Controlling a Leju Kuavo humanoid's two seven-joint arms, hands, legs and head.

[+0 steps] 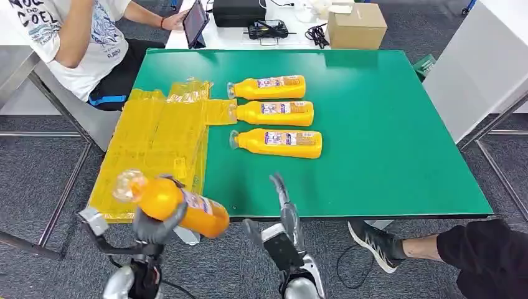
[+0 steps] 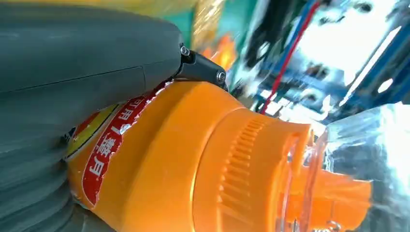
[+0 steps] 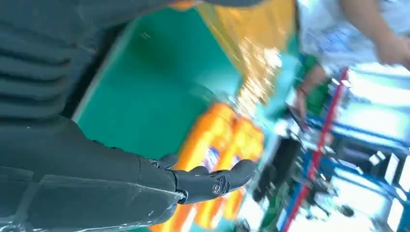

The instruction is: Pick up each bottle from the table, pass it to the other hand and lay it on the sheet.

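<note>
- Left hand [image 1: 155, 223] wraps its dark fingers around one orange bottle [image 1: 171, 202], holding it off the table at the near left corner, tilted, clear cap end up and to the left, above the near edge of the yellow sheet [image 1: 155, 143].
- Seen from the left wrist, that bottle [image 2: 193, 164] has a smooth orange body, a ribbed collar under a clear cap, and a red and yellow label pressed against the grey thumb.
- Right hand [image 1: 283, 224] holds nothing: its fingers are spread and pointing up just beside the table's near edge, apart from the held bottle.
- Three more orange bottles lie on their sides in a row on the green table [image 1: 398, 124], caps toward the sheet: far one [image 1: 268, 87], middle one [image 1: 274, 113], near one [image 1: 277, 142]. That makes four bottles in all.
- One sheet, glossy crinkled yellow plastic, covers the table's left part and overhangs its left edge.
- One cardboard box [image 1: 356, 25] sits beyond the table; a seated person [image 1: 81, 37] is at the far left.
</note>
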